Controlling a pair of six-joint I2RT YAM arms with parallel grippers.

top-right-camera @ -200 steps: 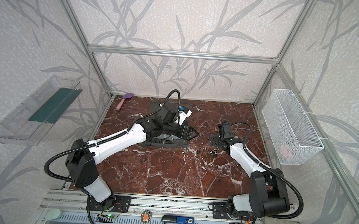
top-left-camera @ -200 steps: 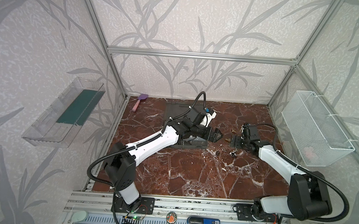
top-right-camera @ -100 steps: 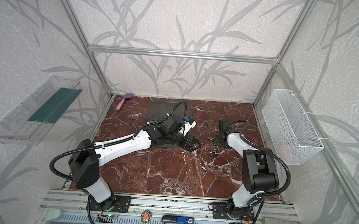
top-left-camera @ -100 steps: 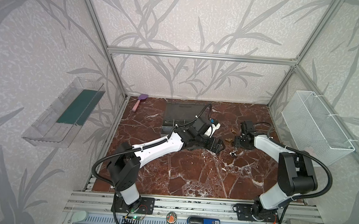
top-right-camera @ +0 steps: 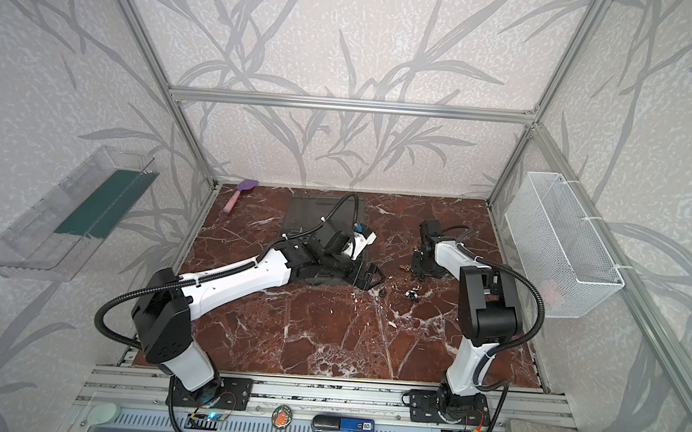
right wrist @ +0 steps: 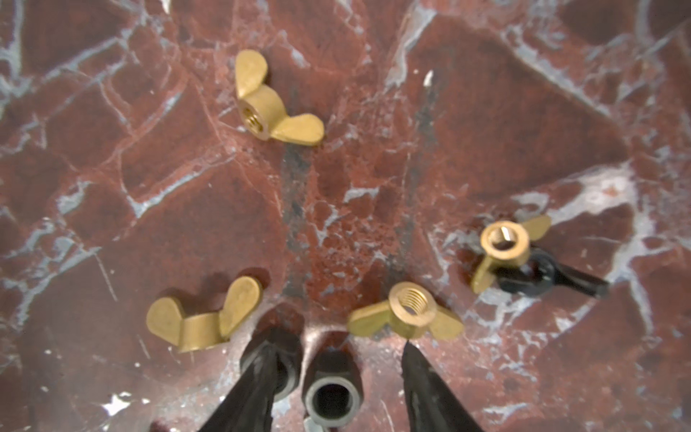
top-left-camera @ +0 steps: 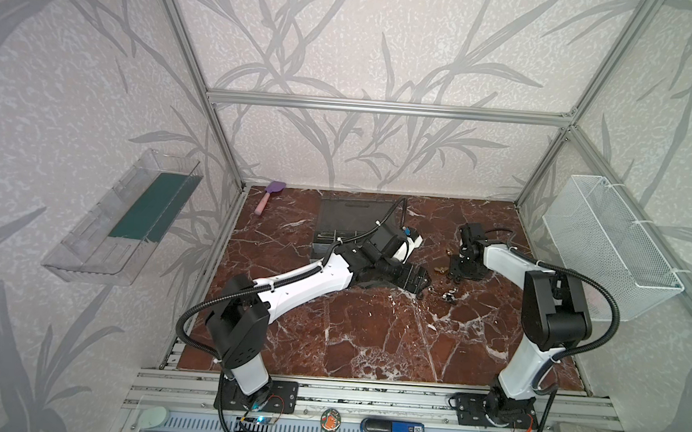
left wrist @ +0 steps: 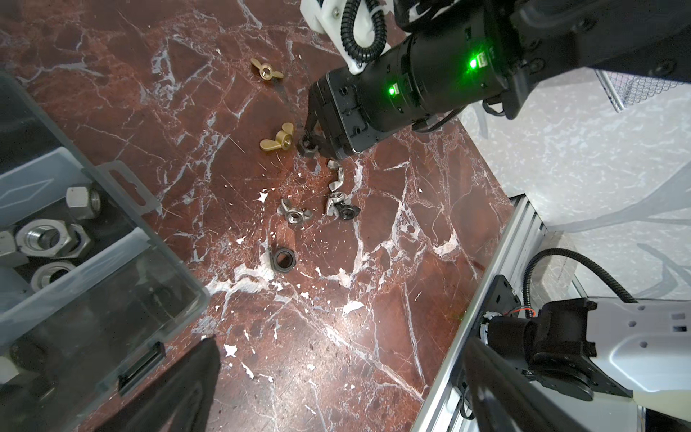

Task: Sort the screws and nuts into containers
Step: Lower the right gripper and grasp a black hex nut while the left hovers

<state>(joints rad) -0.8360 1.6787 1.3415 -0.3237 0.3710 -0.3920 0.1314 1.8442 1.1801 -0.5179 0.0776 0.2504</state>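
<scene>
While your right gripper (right wrist: 338,346) stands tip-down on the marble top (right wrist: 187,209), its jaws are partway apart and straddle a dark hex nut (right wrist: 332,398). A gap shows beside one finger (right wrist: 422,385), so nothing is clamped. Four brass wing nuts (right wrist: 276,108) lie close around the tips, one resting on a black wing nut (right wrist: 542,278). Your left gripper (left wrist: 342,348) hangs spread wide and empty, just beside the corner of the organizer case (left wrist: 112,269), whose compartments hold silver hex nuts (left wrist: 45,239). Silver wing nuts (left wrist: 295,216) lie on the marble between both grippers.
</scene>
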